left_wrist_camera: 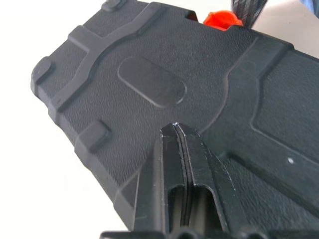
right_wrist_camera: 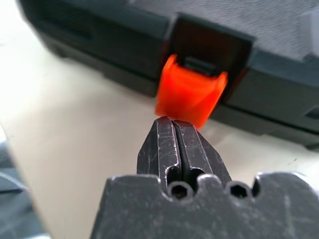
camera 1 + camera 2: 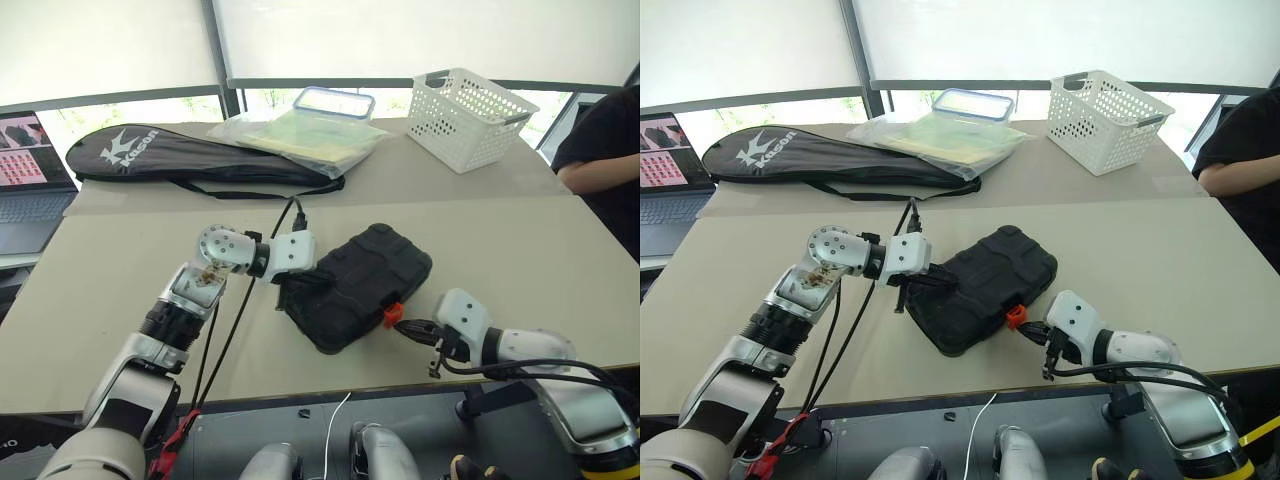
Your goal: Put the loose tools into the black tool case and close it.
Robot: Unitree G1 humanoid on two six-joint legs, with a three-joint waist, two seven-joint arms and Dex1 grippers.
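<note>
Right gripper (image 2: 174, 130), fingers pressed together and holding nothing, is nosing just under the orange latch (image 2: 189, 94) of the black tool case (image 3: 355, 285), while the left gripper (image 1: 178, 133), likewise shut and empty, is bearing on the lid; a glancing push risks sliding the case instead of snapping the latch.

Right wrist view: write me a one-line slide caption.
Shut right gripper poised at the orange latch of the closed black tool case on the table.
</note>
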